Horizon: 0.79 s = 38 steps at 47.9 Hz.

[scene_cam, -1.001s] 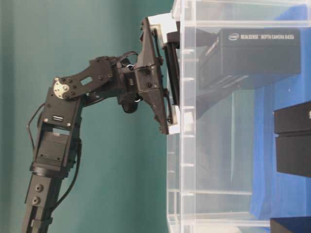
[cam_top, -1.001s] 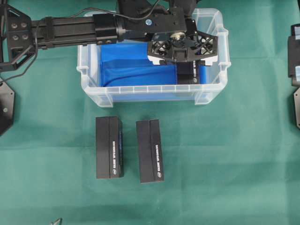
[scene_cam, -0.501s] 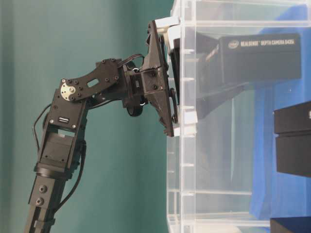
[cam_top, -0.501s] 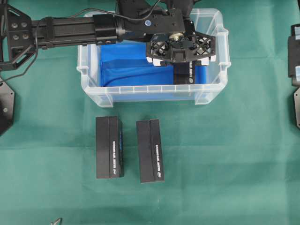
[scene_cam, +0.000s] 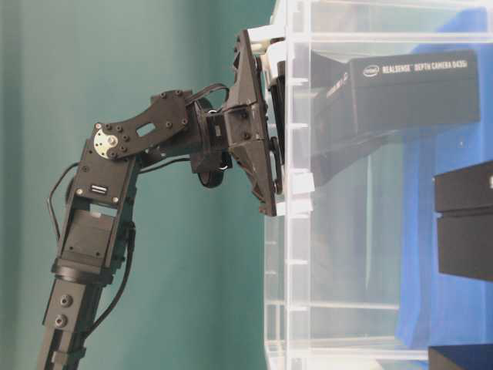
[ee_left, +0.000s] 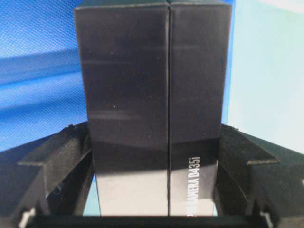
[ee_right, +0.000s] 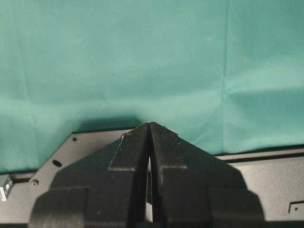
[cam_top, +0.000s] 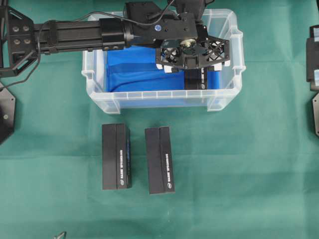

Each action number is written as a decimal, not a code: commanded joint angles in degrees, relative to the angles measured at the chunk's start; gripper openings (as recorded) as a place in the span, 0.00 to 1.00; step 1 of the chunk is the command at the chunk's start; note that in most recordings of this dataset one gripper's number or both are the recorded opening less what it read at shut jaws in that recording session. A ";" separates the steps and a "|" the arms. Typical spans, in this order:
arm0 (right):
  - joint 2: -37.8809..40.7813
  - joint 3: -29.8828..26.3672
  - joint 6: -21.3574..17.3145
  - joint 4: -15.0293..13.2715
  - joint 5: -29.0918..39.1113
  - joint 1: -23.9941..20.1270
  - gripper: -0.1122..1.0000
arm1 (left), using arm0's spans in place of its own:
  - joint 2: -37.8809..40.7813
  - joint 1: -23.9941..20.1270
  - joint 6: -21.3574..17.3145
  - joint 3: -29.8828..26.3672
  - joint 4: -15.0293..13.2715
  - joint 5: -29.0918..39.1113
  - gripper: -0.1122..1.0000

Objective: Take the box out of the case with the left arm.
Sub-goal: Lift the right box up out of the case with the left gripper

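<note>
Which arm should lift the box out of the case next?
Left. The left gripper is already closed on the box inside the case; the right gripper is shut over bare cloth, away from it.

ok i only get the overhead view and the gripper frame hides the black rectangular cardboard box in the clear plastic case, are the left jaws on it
Observer: Yes. In the left wrist view the left gripper has a jaw against each long side of the black box.
Operator: any print on it
Observer: Table-level view, through the clear plastic case wall: its side reads REALSENSE DEPTH CAMERA D435i.
Operator: and the right gripper
Observer: Right wrist view: the right gripper is shut, over bare green cloth.
</note>
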State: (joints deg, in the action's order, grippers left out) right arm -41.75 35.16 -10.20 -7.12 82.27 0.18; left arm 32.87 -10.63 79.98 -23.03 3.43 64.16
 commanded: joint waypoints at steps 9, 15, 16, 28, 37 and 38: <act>0.00 -0.62 0.00 0.09 -0.26 0.00 0.10 | -7.56 0.88 0.26 -1.32 -0.09 1.49 0.66; 0.00 -0.62 0.00 0.09 -0.26 0.00 0.10 | -10.55 0.88 0.79 -2.55 -0.09 4.04 0.66; 0.00 -0.70 0.00 0.09 -0.26 0.00 0.10 | -10.99 0.88 0.88 -2.99 -0.09 4.57 0.66; 0.00 -0.70 0.00 0.09 -0.26 0.00 0.10 | -12.22 0.97 0.53 -11.16 0.00 11.78 0.66; 0.00 -0.62 0.00 0.00 -0.18 0.00 0.10 | -12.74 0.97 -0.70 -17.84 0.79 18.98 0.66; 0.00 -0.62 0.00 0.09 -0.26 0.00 0.10 | -12.83 0.97 -0.79 -18.54 0.79 19.60 0.66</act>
State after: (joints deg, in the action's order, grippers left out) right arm -41.75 35.16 -10.20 -7.12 82.35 0.09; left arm 23.55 -9.93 79.37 -37.62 3.69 81.65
